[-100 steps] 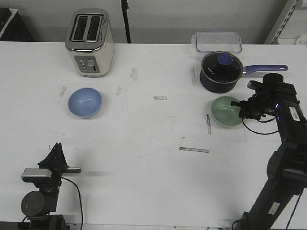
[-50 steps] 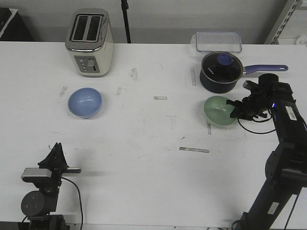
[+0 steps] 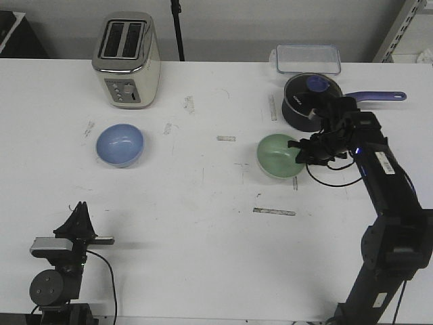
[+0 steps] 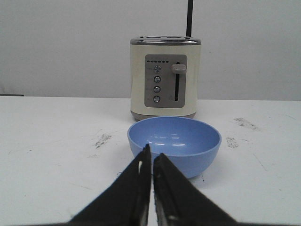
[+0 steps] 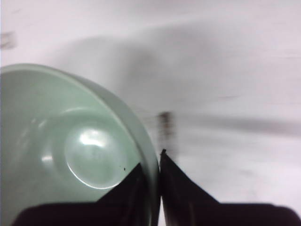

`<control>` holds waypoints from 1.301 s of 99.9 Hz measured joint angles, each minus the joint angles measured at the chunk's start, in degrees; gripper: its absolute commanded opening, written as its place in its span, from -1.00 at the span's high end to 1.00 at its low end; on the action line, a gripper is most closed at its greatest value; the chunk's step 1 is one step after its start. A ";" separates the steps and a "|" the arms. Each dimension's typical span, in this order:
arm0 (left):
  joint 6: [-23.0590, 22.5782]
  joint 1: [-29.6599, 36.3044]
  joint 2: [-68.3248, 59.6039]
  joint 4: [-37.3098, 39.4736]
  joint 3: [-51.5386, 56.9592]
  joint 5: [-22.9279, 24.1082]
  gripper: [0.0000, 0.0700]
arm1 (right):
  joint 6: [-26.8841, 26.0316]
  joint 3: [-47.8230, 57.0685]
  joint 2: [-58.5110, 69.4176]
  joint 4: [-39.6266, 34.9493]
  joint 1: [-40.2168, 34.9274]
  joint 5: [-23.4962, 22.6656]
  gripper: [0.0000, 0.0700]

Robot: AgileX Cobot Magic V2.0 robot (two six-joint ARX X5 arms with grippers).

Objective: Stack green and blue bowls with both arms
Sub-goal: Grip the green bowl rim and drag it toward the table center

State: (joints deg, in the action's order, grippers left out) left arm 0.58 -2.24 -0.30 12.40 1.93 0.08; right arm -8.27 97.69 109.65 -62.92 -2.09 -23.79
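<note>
right of table centre, green bowl (image 3: 277, 156) upright, right fingers (image 3: 298, 153) pinching its rim

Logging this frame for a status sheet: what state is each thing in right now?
green bowl: upright, rim pinched by the right gripper.
blue bowl: upright, empty, untouched.
left gripper: shut, holding nothing.
saucepan: lid on.
toaster: slots empty, lever up.
clear container: lid on.

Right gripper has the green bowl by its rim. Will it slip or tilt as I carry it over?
The green bowl looks smooth and glossy, so it may slip. The right gripper pinches only one side of the thin rim, so the bowl could pivot and tilt. It looks rigid and probably light, which should help.
</note>
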 measured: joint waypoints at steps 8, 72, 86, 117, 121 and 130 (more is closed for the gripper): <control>0.00 0.00 0.00 0.00 0.00 -0.02 1.00 | -1.11 0.00 -0.15 0.42 -3.32 0.11 0.97; 0.00 0.00 0.00 0.00 0.00 -0.02 1.00 | -12.15 0.00 -0.15 6.95 -23.56 8.09 0.97; 0.00 0.00 0.00 0.00 0.00 -0.02 1.00 | -13.18 0.00 -0.15 7.54 -24.35 9.03 0.97; 0.00 0.00 0.00 0.00 0.00 -0.02 1.00 | -13.73 -0.02 1.40 7.89 -25.53 8.72 0.97; 0.00 0.00 0.00 0.00 0.00 0.00 1.00 | -13.73 -0.13 1.62 7.98 -25.66 8.63 0.97; 0.00 0.00 0.00 0.00 0.00 0.00 1.00 | -13.73 -1.03 1.64 9.01 -25.66 8.48 0.97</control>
State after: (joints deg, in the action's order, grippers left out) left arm 0.58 -2.24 -0.30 12.40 1.93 0.08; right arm -22.00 96.66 111.28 -53.91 -27.75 -15.31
